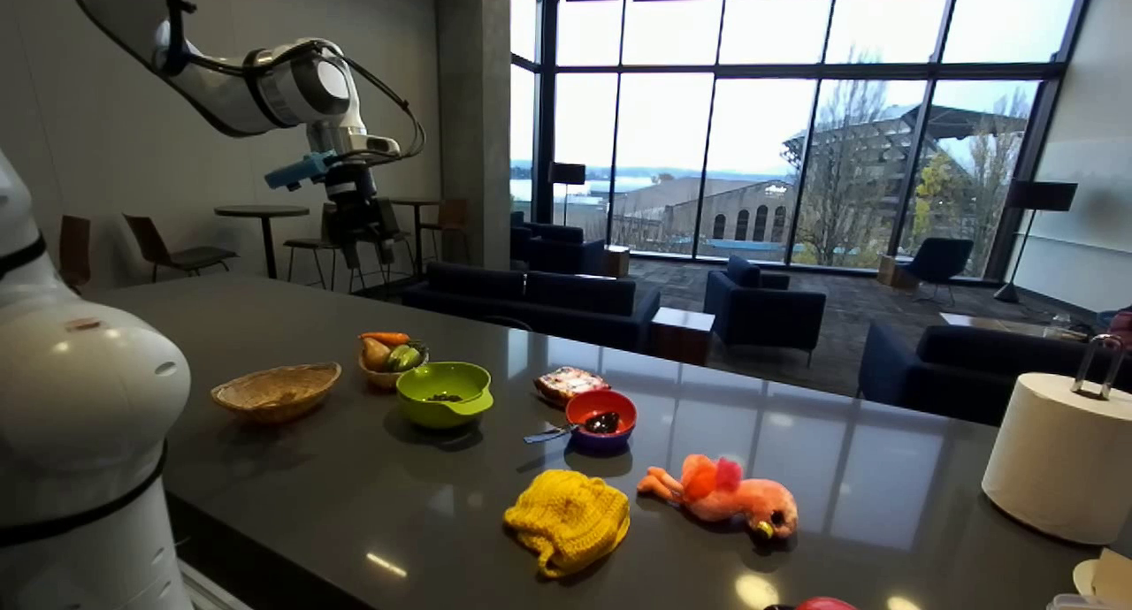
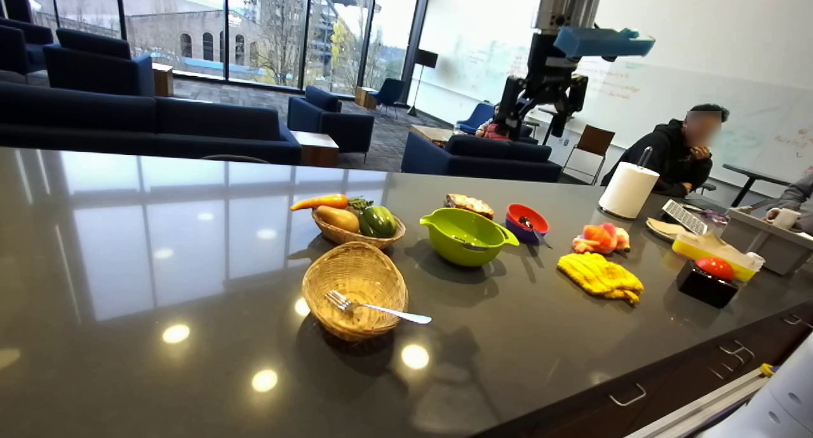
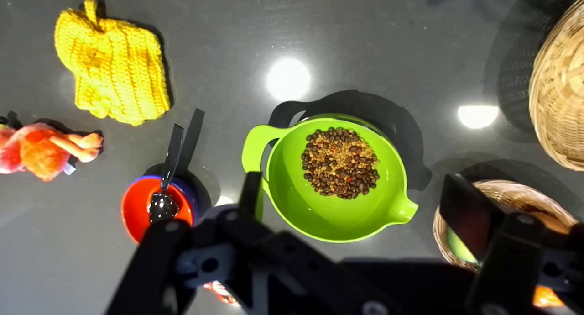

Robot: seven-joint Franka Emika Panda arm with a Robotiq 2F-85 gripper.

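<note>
High above the counter hangs my gripper (image 1: 369, 255), its jaws wide apart and nothing between them. Below it in the wrist view is a lime-green bowl (image 3: 319, 221) with a handle and a spout, holding dark beans and small yellow grains. A red-and-purple bowl (image 3: 134, 210) beside it has a black spoon (image 3: 172, 155) leaning inside. The right finger partly covers a small basket (image 3: 502, 187) of vegetables. A larger wicker basket (image 2: 330, 305) holds a fork (image 2: 381, 309). A yellow knitted cloth (image 3: 118, 73) and a pink plush bird (image 3: 43, 148) lie farther off.
A bread-like slice (image 1: 570, 385) lies behind the red-and-purple bowl. A paper towel roll (image 2: 629, 190), a black box with a red button (image 2: 706, 285) and a yellow container (image 2: 730, 260) stand toward the far end. A person (image 2: 667, 149) leans there.
</note>
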